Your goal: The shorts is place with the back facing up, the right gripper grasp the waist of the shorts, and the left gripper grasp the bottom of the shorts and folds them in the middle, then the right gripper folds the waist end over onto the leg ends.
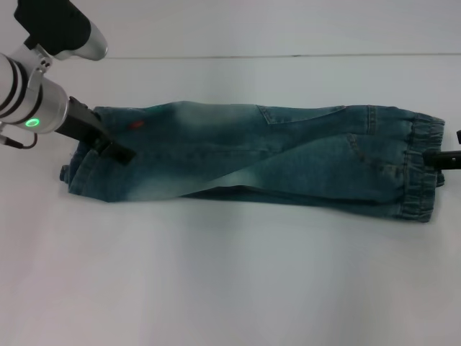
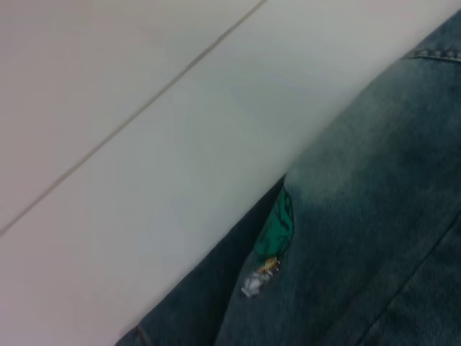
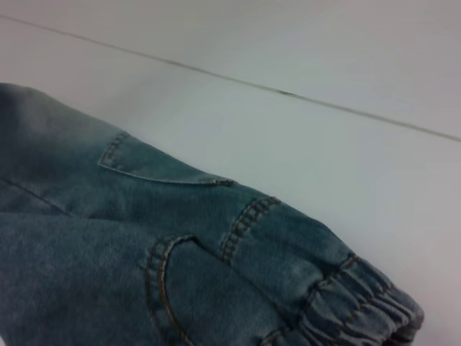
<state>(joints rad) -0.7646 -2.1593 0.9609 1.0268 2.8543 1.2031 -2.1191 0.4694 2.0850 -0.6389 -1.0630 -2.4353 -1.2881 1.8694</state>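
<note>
Across the white table (image 1: 230, 288) the shorts (image 1: 252, 162) lie folded lengthwise into one long band of faded denim, running from the robot's left to its right. All places below are given from the robot's view of the shorts.

At their left end the leg ends (image 1: 81, 176) are bunched and stacked, and the left gripper (image 1: 115, 149) comes down on them at a slant from the upper left, its silver wrist showing a green light. Its black fingers (image 1: 124, 153) rest on the cloth just inside the hems and are wide open. A small red mark (image 1: 135, 125) shows on the upper layer near those fingers. In the left wrist view a scrap of green and orange print (image 2: 277, 231) peeks out between two layers of denim at the folded edge.

At the right end sits the waist (image 1: 421, 169), its gathered elastic band forming the short edge. The right gripper (image 1: 439, 158) reaches in from the frame's right border and meets the waist about midway along it; only a dark tip shows, and I cannot tell how far its fingers are open or whether they hold the band. The right wrist view shows a back pocket (image 3: 162, 169), a belt loop (image 3: 248, 223) and the ruffled band lying flat on the table.
</note>
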